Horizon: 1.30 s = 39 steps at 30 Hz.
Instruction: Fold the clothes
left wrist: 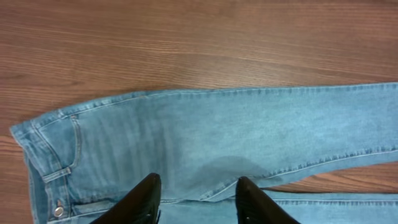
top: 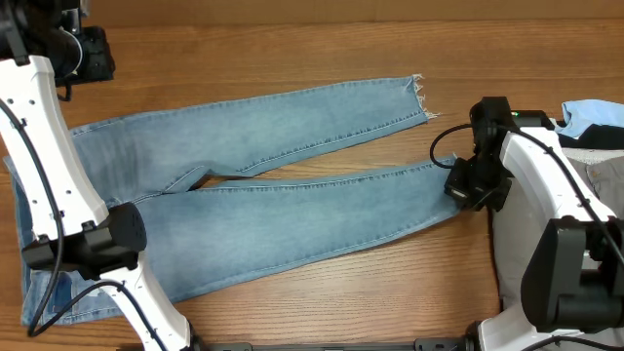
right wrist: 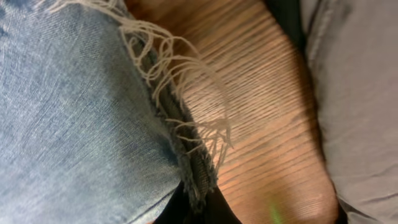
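The light-blue denim jeans (top: 292,210) lie flat on the wooden table, waist to the left and both legs running right. The far leg ends in a frayed hem (top: 419,93). My left gripper (top: 88,54) is raised above the waist end; in the left wrist view its fingers (left wrist: 198,199) are open and empty over the crotch of the jeans (left wrist: 217,130). My right gripper (top: 466,183) is down at the end of the near leg. In the right wrist view it (right wrist: 199,202) is shut on that leg's frayed hem (right wrist: 186,143).
Other garments are piled at the right edge: a sky-blue one (top: 593,112) and a grey one (top: 609,171). The grey one (right wrist: 360,93) lies just right of the held hem, with a black strip (right wrist: 283,18) beside it. Bare wood (left wrist: 186,43) lies beyond the jeans.
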Tool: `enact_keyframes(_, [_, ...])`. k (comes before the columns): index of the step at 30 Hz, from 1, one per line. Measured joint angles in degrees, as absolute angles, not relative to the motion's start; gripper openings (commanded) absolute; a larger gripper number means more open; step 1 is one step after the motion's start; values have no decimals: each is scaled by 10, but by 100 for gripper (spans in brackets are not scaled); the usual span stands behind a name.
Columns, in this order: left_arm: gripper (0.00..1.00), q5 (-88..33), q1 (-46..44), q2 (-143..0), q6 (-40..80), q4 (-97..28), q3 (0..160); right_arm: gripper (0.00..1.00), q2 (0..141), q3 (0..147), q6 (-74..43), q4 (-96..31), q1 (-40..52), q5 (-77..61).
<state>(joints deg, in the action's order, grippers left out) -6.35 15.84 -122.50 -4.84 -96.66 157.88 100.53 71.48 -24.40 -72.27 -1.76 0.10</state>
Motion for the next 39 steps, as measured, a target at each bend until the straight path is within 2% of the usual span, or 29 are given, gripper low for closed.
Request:
enact_keyframes(7, [56, -54, 180, -1111, -45, -966, 1561, 4, 1005, 715, -231, -721, -48, -7])
enact_keyframes(9, [58, -51, 191, -1057, -43, -966, 1537, 8, 1005, 715, -223, -716, -48, -14])
enact_keyframes(11, [61, -45, 204, -995, -37, -965, 1498, 12, 1005, 715, -211, -708, -48, -27])
enact_keyframes(14, [70, -30, 222, -904, -20, -966, 1418, 18, 1005, 715, -203, -696, -48, -45])
enact_keyframes(17, [79, 0, 241, -831, 12, -967, 1303, 19, 1005, 715, -198, -690, -48, -60])
enact_keyframes(19, [80, 18, 255, -811, 33, -970, 1234, 20, 1005, 715, -196, -688, -48, -66])
enact_keyframes(20, [83, 23, 263, -808, 44, -968, 1203, 20, 1005, 715, -195, -688, -48, -67])
enact_keyframes(21, [100, 27, 273, -808, 56, -969, 1168, 21, 1005, 715, -195, -688, -48, -69])
enact_keyframes(25, [100, 37, 321, -830, 94, -947, 1028, 22, 1005, 715, -194, -688, -48, -72])
enact_keyframes(30, [100, 34, 396, -843, 120, -891, 873, 30, 1005, 715, -194, -687, -48, -73])
enact_keyframes(34, [100, 17, 463, -841, 124, -850, 782, 37, 1005, 715, -192, -687, -49, -73])
enact_keyframes(39, [97, -1, 542, -841, 130, -782, 684, 40, 1005, 715, -183, -689, -49, -73])
